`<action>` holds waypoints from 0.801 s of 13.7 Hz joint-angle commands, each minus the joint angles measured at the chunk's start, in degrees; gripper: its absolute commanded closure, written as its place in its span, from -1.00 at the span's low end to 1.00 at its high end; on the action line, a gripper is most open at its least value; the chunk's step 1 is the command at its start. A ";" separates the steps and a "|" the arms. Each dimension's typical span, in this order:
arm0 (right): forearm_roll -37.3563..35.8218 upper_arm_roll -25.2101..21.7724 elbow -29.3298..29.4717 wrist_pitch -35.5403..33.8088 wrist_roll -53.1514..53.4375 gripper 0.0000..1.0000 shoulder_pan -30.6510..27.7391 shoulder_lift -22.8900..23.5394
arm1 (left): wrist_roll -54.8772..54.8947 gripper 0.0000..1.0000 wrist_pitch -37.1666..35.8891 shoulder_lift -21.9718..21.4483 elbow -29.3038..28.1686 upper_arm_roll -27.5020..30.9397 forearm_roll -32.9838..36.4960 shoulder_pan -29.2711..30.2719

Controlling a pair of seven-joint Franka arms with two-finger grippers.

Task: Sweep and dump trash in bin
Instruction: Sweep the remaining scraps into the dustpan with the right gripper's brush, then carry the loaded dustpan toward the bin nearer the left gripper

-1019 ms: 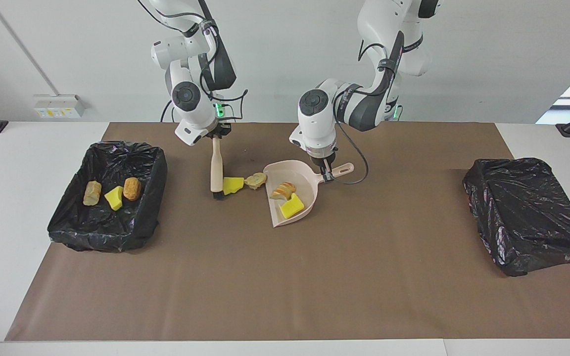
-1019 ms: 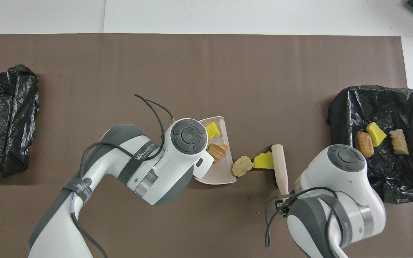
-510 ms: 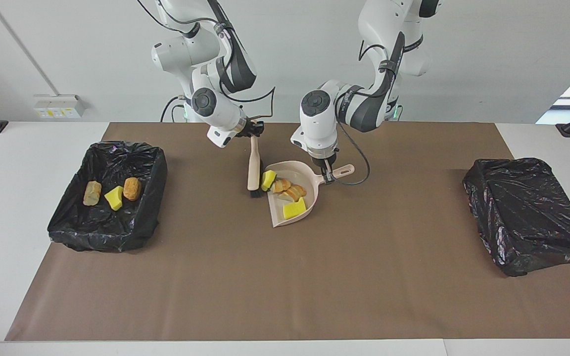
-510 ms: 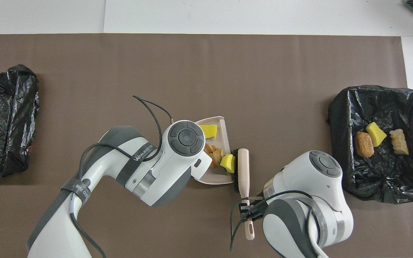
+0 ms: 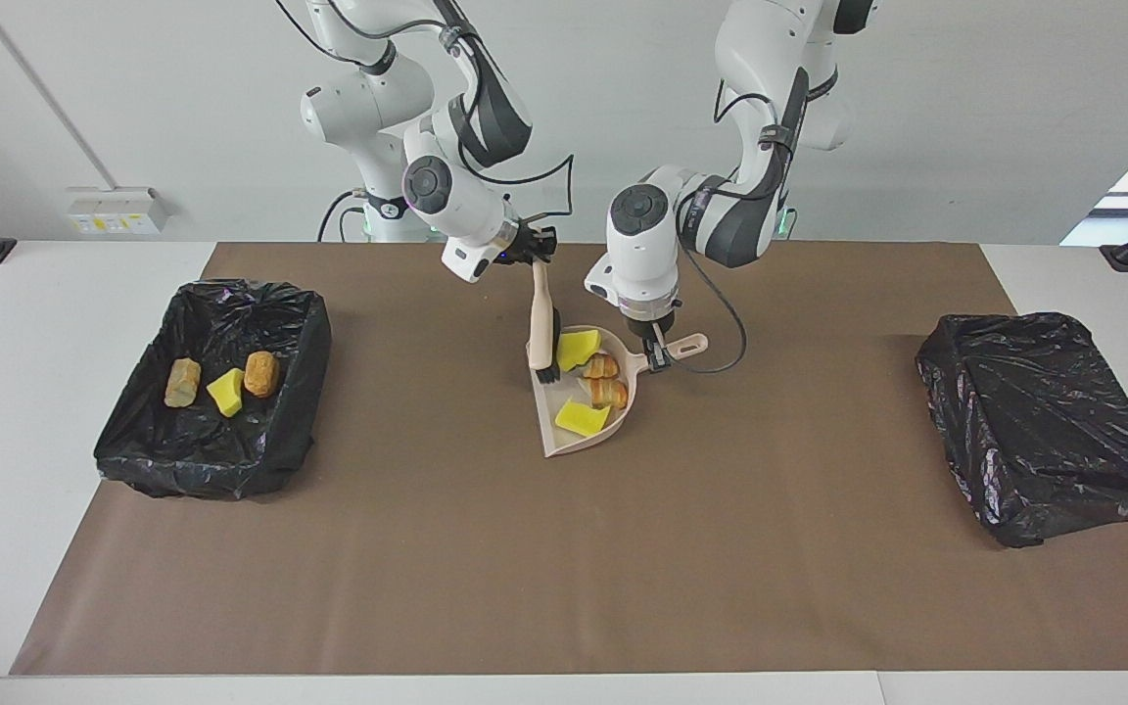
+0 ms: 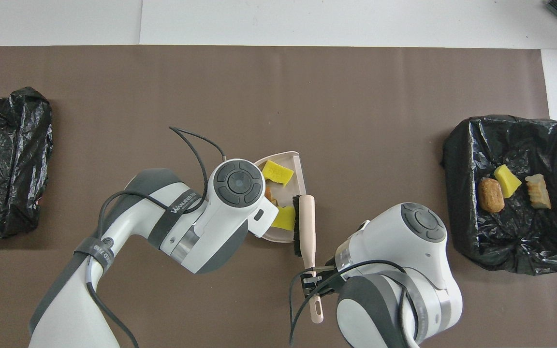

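Note:
My right gripper (image 5: 531,258) is shut on the handle of the beige brush (image 5: 543,326), whose black bristles stand inside the mouth of the beige dustpan (image 5: 548,416). My left gripper (image 5: 657,341) is shut on the dustpan's handle. The dustpan holds several scraps of trash: a yellow sponge (image 5: 579,345) by the bristles, two bread pieces (image 5: 606,380) and another yellow sponge (image 5: 581,417). In the overhead view the brush (image 6: 307,217) lies along the dustpan's open edge (image 6: 299,166), my right gripper (image 6: 314,278) is on the handle, and my left gripper is hidden under its wrist.
A black-lined bin (image 5: 133,446) at the right arm's end holds three scraps: a tan piece (image 5: 182,382), a yellow sponge (image 5: 226,392) and an orange piece (image 5: 261,373). A second black bag-covered bin (image 5: 1044,421) stands at the left arm's end.
My right gripper swept the brush toward the left arm's end, pushing the yellow sponge and the tan piece off the mat into the dustpan. The dustpan shifted slightly with my left gripper.

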 commanded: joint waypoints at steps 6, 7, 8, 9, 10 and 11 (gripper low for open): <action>-21.51 0.85 8.67 -15.54 9.14 1.00 -0.02 -0.67 | 0.52 1.00 5.42 -1.56 -4.06 -0.11 -1.87 2.21; -22.05 1.19 8.76 -15.81 9.14 1.00 -0.02 -0.67 | 1.22 1.00 5.77 -1.64 -4.06 -0.11 -3.00 2.64; -22.14 1.55 8.76 -15.81 9.14 1.00 -0.02 -0.75 | 3.23 1.00 5.95 -1.82 -3.97 -0.20 -3.80 3.69; -22.57 1.55 8.68 -15.81 9.05 1.00 -0.11 -0.75 | 5.34 1.00 5.95 -3.04 -3.97 -0.12 -3.89 3.88; -23.54 1.55 8.33 -15.81 8.62 1.00 -0.37 -1.02 | 7.27 1.00 5.51 -4.01 -3.97 -0.11 -3.98 5.10; -23.63 1.55 8.32 -15.81 8.70 1.00 -0.37 -1.02 | 8.60 1.00 5.25 -5.06 -3.97 -0.20 -3.98 6.41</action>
